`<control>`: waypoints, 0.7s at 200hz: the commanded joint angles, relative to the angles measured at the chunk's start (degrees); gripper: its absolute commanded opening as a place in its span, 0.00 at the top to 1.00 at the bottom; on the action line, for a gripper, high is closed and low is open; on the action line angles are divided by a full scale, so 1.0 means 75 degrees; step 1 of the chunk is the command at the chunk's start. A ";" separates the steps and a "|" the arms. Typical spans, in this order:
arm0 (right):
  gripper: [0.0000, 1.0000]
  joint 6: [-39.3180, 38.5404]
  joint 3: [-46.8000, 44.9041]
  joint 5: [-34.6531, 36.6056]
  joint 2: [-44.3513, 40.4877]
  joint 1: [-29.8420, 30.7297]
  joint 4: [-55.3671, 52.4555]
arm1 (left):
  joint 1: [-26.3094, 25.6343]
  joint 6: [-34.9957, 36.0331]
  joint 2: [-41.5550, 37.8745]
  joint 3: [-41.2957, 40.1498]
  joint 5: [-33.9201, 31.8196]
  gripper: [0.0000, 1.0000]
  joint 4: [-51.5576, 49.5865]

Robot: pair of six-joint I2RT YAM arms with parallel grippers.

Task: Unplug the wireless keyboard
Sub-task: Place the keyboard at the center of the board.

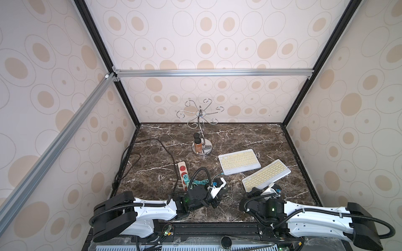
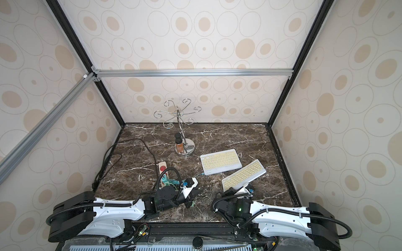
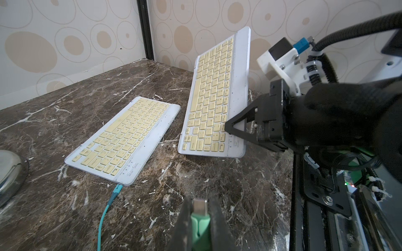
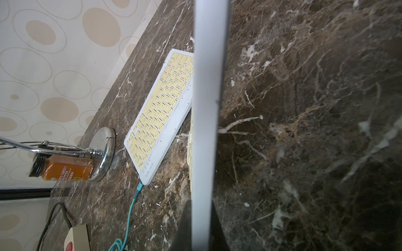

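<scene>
Two white wireless keyboards with pale yellow keys show in both top views. One keyboard (image 1: 239, 162) (image 3: 124, 139) lies flat, with a teal cable (image 3: 104, 213) plugged into its near corner. The other keyboard (image 1: 266, 176) (image 3: 215, 93) is tilted up off the marble, and my right gripper (image 4: 201, 208) (image 3: 237, 128) is shut on its near edge. My left gripper (image 3: 201, 202) hovers low over the table, left of the tilted keyboard. It is shut on a green plug (image 3: 201, 219) whose bare metal tip points forward, free of any socket.
A beige power strip (image 1: 182, 173) with red sockets and a coiled teal cable (image 1: 199, 182) lie beyond my left wrist. A chrome hook stand (image 1: 201, 130) with a spice bottle (image 1: 198, 145) on its base stands behind. A black cord (image 1: 152, 143) loops at the left.
</scene>
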 commanded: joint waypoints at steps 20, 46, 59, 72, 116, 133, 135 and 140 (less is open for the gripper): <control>1.00 0.3766 -0.0167 -0.0850 0.0269 0.0012 -0.0300 | -0.0046 -0.0116 -0.0072 0.0149 0.0147 1.00 0.0152; 1.00 0.3841 -0.0418 -0.0999 0.0488 0.0010 0.0388 | -0.0046 -0.0133 -0.0090 0.0140 0.0168 1.00 0.0163; 1.00 0.3863 -0.0525 -0.1147 0.0612 0.0009 0.0844 | -0.0042 -0.0137 -0.0093 0.0141 0.0154 1.00 0.0169; 1.00 0.3969 -0.0494 -0.1372 0.0686 0.0015 0.1020 | -0.0042 -0.0136 -0.0093 0.0138 0.0167 1.00 0.0169; 1.00 0.4521 0.0312 -0.1378 0.0217 0.0015 -0.0601 | -0.0046 -0.0163 -0.0174 0.0116 0.0218 1.00 0.0169; 1.00 0.4858 0.0552 -0.1289 -0.0250 0.0013 -0.1365 | -0.0049 -0.0179 -0.0253 0.0094 0.0193 1.00 0.0166; 1.00 0.4902 0.0565 -0.1271 -0.0307 0.0010 -0.1418 | -0.0062 -0.0177 -0.0265 0.0085 0.0189 1.00 0.0169; 1.00 0.4936 0.0605 -0.1222 -0.0437 0.0016 -0.1504 | -0.0048 -0.0183 -0.0297 0.0065 0.0197 1.00 0.0166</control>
